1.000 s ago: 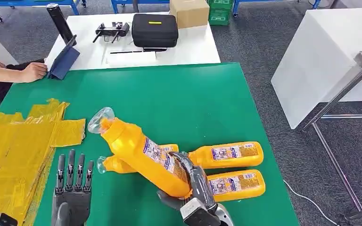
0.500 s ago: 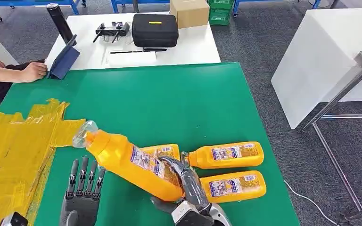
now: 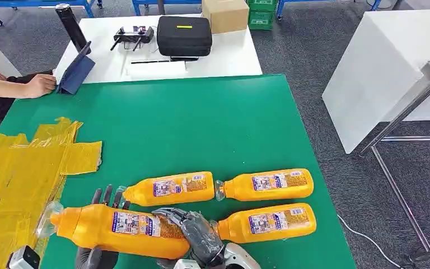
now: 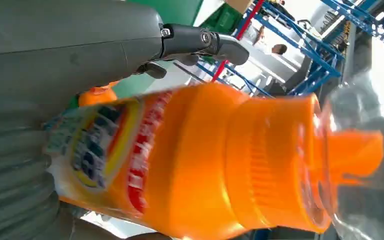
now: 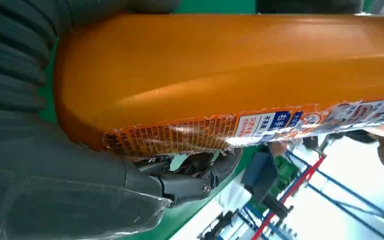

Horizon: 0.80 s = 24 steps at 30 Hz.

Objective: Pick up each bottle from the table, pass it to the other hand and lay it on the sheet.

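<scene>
From high on the robot's body, the head camera looks forward and down across the green-topped table [image 3: 201, 123] toward a white table [image 3: 224, 56] beyond. Each wrist camera sits close behind its own hand (both views turned), pressed near the orange plastic bottle with the printed label [image 3: 117, 225] [image 4: 205, 160] [image 5: 230, 75]. That bottle is the part all three views share.

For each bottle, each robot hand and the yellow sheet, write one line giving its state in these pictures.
Held bottle: lifted, roughly level, gripped by right hand.
Three other bottles: lying on green table.
Right hand: gripping held bottle's base end.
Left hand: beneath bottle; grip unclear.
Yellow sheet: crumpled, no bottles.
</scene>
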Each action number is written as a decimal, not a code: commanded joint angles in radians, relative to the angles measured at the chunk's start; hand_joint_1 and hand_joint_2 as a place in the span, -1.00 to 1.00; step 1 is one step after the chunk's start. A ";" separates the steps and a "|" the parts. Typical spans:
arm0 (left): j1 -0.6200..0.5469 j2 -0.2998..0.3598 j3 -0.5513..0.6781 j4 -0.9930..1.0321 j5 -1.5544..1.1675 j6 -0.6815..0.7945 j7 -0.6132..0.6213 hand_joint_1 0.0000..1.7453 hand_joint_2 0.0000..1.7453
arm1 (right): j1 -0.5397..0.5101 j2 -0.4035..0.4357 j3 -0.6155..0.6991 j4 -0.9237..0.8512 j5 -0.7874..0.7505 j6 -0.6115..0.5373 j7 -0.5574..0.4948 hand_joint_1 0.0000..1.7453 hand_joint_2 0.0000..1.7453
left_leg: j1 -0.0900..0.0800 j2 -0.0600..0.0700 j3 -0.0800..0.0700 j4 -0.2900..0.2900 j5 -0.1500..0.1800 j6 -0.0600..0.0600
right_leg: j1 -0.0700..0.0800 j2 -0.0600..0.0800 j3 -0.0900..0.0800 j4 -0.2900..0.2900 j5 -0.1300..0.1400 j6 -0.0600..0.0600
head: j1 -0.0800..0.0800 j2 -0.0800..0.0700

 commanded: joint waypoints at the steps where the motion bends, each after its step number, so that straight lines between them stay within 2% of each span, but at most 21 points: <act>1: -0.035 0.032 -0.025 0.063 -0.009 0.012 0.006 -1.00 1.00 | -0.039 0.027 0.083 0.163 0.004 0.009 -0.006 1.00 1.00 | 0.001 0.002 0.002 -0.001 0.000 -0.002 | 0.001 0.001 0.003 -0.002 0.000 -0.001 | 0.000 0.000; 11: -0.048 0.038 -0.032 0.068 -0.062 0.033 -0.011 -1.00 1.00 | -0.050 0.030 0.095 0.192 0.003 0.017 -0.006 1.00 1.00 | 0.001 0.001 0.002 -0.001 0.000 -0.002 | 0.001 0.000 0.002 -0.001 0.000 -0.001 | 0.000 0.000; 12: -0.048 0.040 -0.032 0.069 -0.063 0.032 -0.011 -0.16 1.00 | -0.052 0.030 0.095 0.191 0.003 0.018 -0.006 1.00 1.00 | 0.002 0.001 0.002 0.000 -0.001 -0.003 | 0.002 -0.001 0.003 -0.002 0.000 -0.002 | 0.000 0.000; 13: -0.049 0.040 -0.035 0.066 -0.098 0.040 -0.028 1.00 1.00 | -0.050 0.030 0.090 0.190 0.001 0.014 -0.003 1.00 1.00 | 0.001 0.000 0.002 -0.001 0.000 -0.002 | 0.001 -0.001 0.002 -0.001 0.000 -0.001 | 0.000 0.000; 24: -0.020 0.015 0.002 -0.007 -0.124 0.038 -0.062 1.00 1.00 | -0.006 0.007 0.019 0.078 0.011 -0.069 0.022 1.00 1.00 | 0.002 0.000 0.000 0.001 -0.001 -0.002 | 0.002 -0.002 0.001 0.000 -0.001 -0.001 | 0.000 0.000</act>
